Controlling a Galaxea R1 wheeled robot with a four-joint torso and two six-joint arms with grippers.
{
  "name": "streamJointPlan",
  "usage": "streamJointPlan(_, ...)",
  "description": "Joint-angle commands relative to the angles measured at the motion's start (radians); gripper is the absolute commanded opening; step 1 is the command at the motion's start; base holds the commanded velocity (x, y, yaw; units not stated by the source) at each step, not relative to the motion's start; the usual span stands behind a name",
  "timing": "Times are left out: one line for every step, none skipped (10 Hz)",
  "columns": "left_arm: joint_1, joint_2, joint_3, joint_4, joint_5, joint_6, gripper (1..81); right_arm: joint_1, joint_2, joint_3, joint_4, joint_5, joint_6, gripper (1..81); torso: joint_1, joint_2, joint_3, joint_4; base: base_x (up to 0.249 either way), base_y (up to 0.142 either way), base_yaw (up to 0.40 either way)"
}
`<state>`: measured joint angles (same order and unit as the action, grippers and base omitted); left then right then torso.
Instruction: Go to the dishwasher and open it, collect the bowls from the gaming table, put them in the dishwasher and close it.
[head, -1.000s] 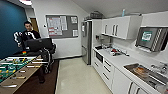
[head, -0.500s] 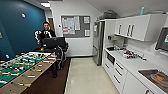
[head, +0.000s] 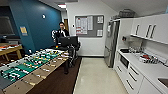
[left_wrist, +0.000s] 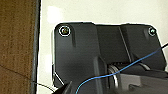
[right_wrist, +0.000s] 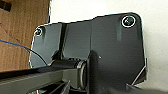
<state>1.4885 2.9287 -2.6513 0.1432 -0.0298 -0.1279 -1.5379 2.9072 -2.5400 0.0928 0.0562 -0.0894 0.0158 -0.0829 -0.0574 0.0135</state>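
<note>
Claw state cannot be told in either wrist view: each arm's dark plate hangs over pale floor (left_wrist: 105, 11) beside brown carpet (left_wrist: 16, 45). In the head view, the table-football table (head: 30, 66), green field with rods, stands at left. A person (head: 61, 31) stands behind a control rig (head: 68, 41) beyond it. White drawers (head: 130, 77) under a white tabletop (head: 147, 67) line the right; a steel refrigerator (head: 111, 42) stands farther back.

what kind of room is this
Likely an office break room with a kitchenette: a table-football table on the left, white cabinets and drawers with a counter on the right, a steel fridge and a notice board behind.
</note>
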Motion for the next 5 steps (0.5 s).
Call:
streamJointPlan(-0.053,-0.012,-0.003,0.004,0.047,0.007,81.1,0.049,-0.003,0.009,-0.017,-0.050,-0.006,81.1,0.000,0.000,0.000,0.000,0.000,0.000,0.357)
streamJointPlan(-0.053,-0.012,-0.001,0.004,0.047,0.007,81.1,0.046,0.000,0.006,-0.025,-0.050,-0.004,81.1,0.000,0.000,0.000,0.000,0.000,0.000,0.357)
streamJointPlan(-0.053,-0.009,-0.001,0.006,0.047,0.007,81.1,0.044,0.000,0.005,-0.025,-0.050,-0.004,81.1,0.000,0.000,0.000,0.000,0.000,0.000,0.357)
streamJointPlan(-0.053,-0.005,-0.003,0.006,0.048,0.007,81.1,0.043,-0.001,0.005,-0.027,-0.050,-0.004,81.1,0.000,0.000,0.000,0.000,0.000,0.000,0.357)
streamJointPlan(-0.053,-0.005,-0.003,0.006,0.047,0.007,81.1,0.041,-0.001,0.003,-0.027,-0.050,-0.004,81.1,0.000,0.000,0.000,0.000,0.000,0.000,0.357)
